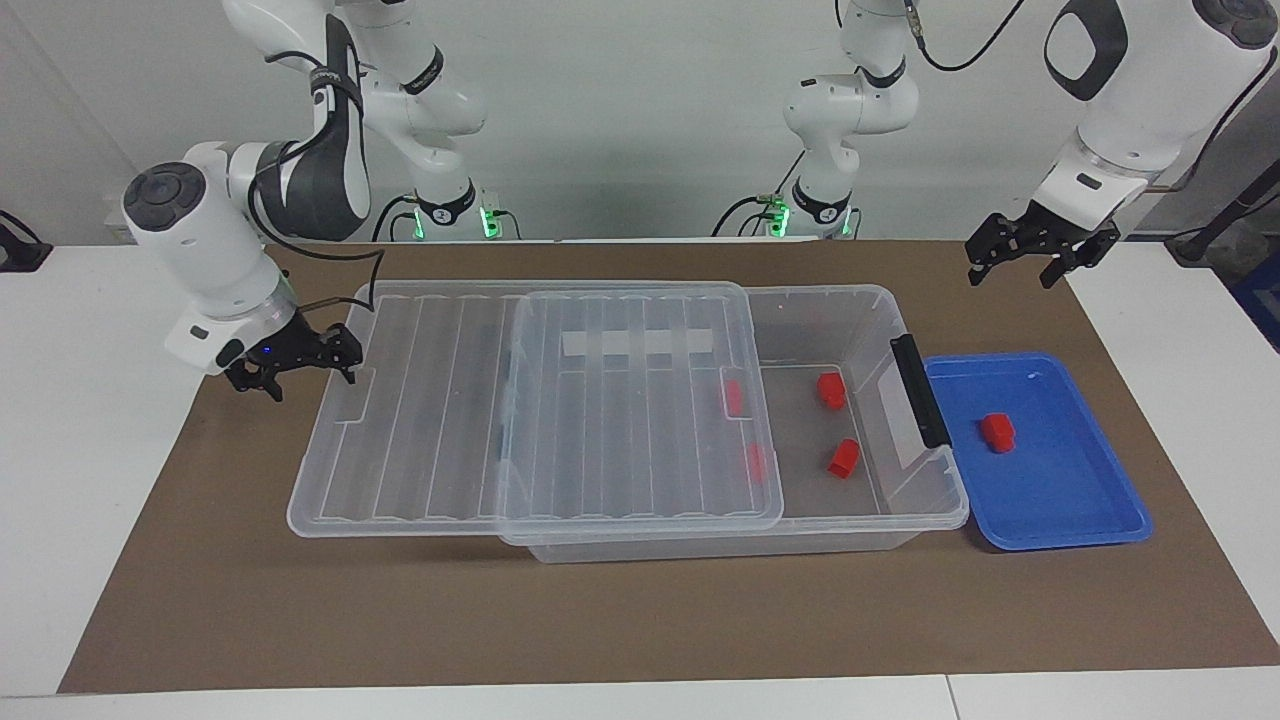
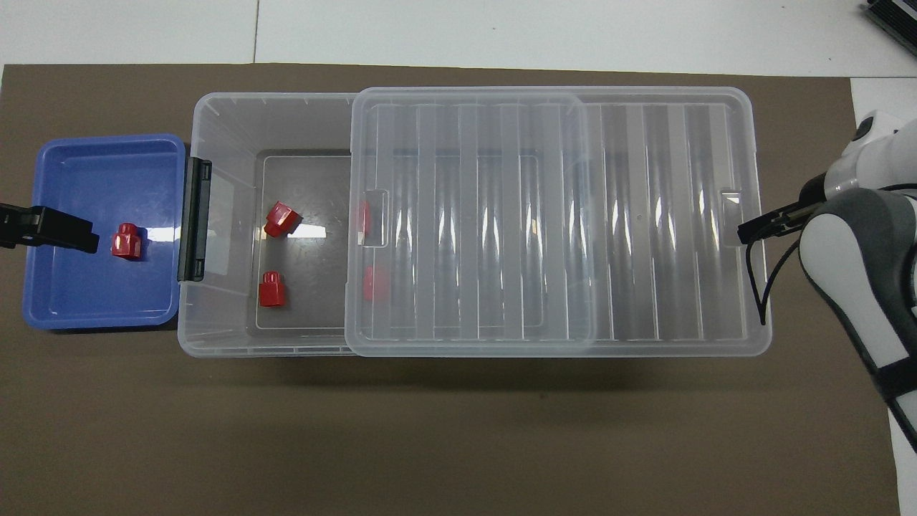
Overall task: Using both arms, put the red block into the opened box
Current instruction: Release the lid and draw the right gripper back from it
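Observation:
The clear box [image 1: 850, 303] [image 2: 215, 104] lies along the mat, its ribbed lid [image 1: 600, 420] [image 2: 544, 215] slid toward the right arm's end, leaving the tray-side end uncovered. Two red blocks [image 1: 831, 390] [image 2: 281, 218] lie in the uncovered part, and two more show through the lid. Another red block [image 1: 997, 432] [image 2: 127, 241] sits in the blue tray [image 1: 1080, 520] [image 2: 86, 154]. My right gripper [image 1: 315, 364] [image 2: 751, 230] is low at the lid's end tab, wide open. My left gripper [image 1: 1030, 262] [image 2: 71, 233] hangs open and empty, high over the tray's outer end.
A brown mat [image 1: 600, 620] covers the white table. The tray stands against the box's end with the black clip handle [image 1: 920, 390]. Both arm bases stand at the table's robot-side edge.

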### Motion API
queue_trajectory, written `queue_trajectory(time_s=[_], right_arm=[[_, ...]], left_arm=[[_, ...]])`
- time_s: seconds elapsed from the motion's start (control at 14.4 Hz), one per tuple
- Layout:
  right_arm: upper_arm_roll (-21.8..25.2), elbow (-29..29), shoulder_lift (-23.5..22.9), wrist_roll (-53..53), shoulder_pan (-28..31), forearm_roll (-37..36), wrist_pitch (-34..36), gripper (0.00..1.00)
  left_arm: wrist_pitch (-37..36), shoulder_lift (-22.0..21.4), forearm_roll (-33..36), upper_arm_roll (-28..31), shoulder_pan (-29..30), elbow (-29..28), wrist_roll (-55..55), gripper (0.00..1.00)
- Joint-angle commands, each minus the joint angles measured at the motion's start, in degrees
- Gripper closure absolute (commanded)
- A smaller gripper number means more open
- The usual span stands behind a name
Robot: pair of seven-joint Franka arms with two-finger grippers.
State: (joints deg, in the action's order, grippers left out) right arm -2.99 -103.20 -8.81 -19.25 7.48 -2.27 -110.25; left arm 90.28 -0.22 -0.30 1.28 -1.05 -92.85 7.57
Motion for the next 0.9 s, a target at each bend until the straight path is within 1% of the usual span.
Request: queue_trajectory(time_s=[0.0, 0.14, 0.28, 0.48, 0.83], right_arm=[[-0.44, -1.57, 1.42, -1.84, 1.31, -0.81, -0.41, 0.0], [-0.53, -1.13, 1.68, -0.97, 1.22, -0.81, 0.03, 0.0], [-0.53, -1.22, 3.0, 0.78, 0.7, -0.81, 0.21, 0.0], [-0.7, -1.48, 5.02, 7.89, -0.35, -0.64, 1.43, 0.0], [-0.7, -1.05, 6.78, 21.95, -5.1, -0.02, 2.23, 0.0]], left_arm=[[-0.02, -1.01, 1.01, 0.04, -0.1, -0.93, -0.72, 0.0], [-0.02, -1.01, 1.01, 0.04, -0.1, -0.93, -0.72, 0.0], [-0.02, -1.01, 1.01, 0.04, -0.1, -0.93, -0.72, 0.0], [-0.02, -1.01, 1.01, 0.04, -0.1, -0.93, -0.72, 0.0], [-0.02, -1.01, 1.01, 0.04, -0.1, -0.93, -0.72, 0.0]])
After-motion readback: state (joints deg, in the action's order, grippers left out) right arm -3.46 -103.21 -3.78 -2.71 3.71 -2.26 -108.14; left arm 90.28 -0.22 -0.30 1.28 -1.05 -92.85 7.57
